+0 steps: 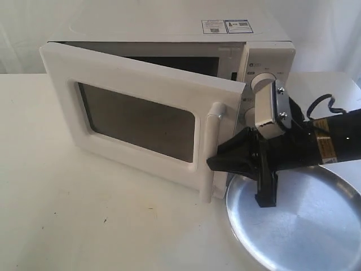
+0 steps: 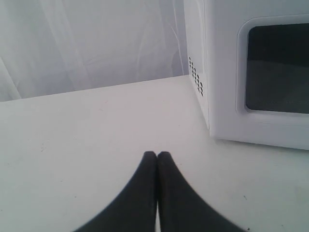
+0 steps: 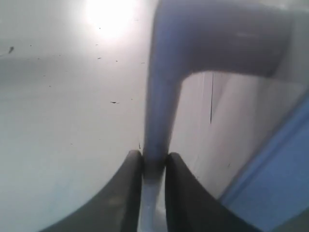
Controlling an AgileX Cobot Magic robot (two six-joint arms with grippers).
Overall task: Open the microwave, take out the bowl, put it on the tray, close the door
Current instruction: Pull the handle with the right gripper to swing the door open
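The white microwave (image 1: 265,59) stands at the back with its door (image 1: 138,121) swung partly open toward the front left. My right gripper (image 1: 214,164) is shut on the door's vertical white bar handle (image 1: 210,152); the right wrist view shows the handle (image 3: 159,96) pinched between the two black fingers. The silver tray (image 1: 304,226) lies at the front right, under the right arm. My left gripper (image 2: 157,154) is shut on nothing, high over the table beside the microwave's side (image 2: 198,58). The bowl is hidden.
The white tabletop (image 1: 84,214) spreads to the left and front of the door. A white curtain (image 2: 91,43) hangs behind the table. Two round dials (image 1: 262,82) sit on the microwave's right panel, just behind the right wrist.
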